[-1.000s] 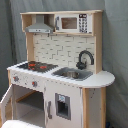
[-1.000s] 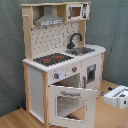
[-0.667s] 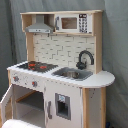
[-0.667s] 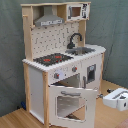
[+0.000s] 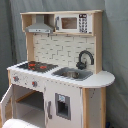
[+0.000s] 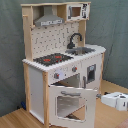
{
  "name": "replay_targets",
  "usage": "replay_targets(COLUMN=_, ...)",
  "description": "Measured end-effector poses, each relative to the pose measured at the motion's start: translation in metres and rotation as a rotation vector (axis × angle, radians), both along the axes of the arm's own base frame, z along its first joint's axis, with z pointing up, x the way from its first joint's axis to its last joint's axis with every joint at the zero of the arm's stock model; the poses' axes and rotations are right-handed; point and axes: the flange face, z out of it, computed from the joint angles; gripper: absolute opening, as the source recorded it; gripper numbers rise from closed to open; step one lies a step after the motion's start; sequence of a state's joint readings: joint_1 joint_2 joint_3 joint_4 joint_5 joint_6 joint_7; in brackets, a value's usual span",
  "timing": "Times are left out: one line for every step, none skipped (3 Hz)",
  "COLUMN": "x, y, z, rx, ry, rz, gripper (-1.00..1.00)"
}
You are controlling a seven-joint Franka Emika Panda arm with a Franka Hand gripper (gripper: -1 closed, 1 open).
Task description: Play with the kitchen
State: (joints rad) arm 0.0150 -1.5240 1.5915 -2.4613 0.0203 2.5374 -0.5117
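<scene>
Change: in the second exterior view the white end effector [image 6: 116, 100] has slid a little down and to the left, toward the oven door [image 6: 70, 104]; the toy itself has not shifted.
Kitchen: the kitchen [image 5: 60, 75] stands upright on a wooden floor [image 6: 15, 119] before a grey curtain [image 5: 116, 45], filling both exterior views.
Oven door: swung open toward the camera in the second exterior view, window facing out, so the cavity behind it is exposed; in the first exterior view only a white door edge [image 5: 6, 102] shows at the first exterior view's left.
Top: black-red hob [image 6: 52, 59] beside the grey sink [image 6: 85, 50], with the black tap [image 6: 75, 39] arching over the basin, as a real worktop is laid out.
Upper shelf: hood [image 5: 40, 26] above the hob, small microwave [image 5: 72, 22] next to it.
End effector: near the open door's free edge, not touching it; it is spread wide.
Judgement: the door looks fully opened, and the arm seems clear of it.
</scene>
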Motion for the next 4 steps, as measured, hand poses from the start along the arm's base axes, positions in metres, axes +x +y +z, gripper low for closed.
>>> replay_targets(x=-0.002, y=0.012, z=0.001, rx=0.119, ry=-0.004, rz=0.007, gripper=1.0)
replay_targets(x=-0.003, y=0.019, z=0.001, rx=0.198, ry=-0.007, rz=0.011, gripper=1.0)
replay_targets(x=-0.003, y=0.028, z=0.001, rx=0.309, ry=-0.012, rz=0.016, gripper=1.0)
replay_targets(x=-0.004, y=0.035, z=0.001, rx=0.416, ry=-0.01, rz=0.018, gripper=1.0)
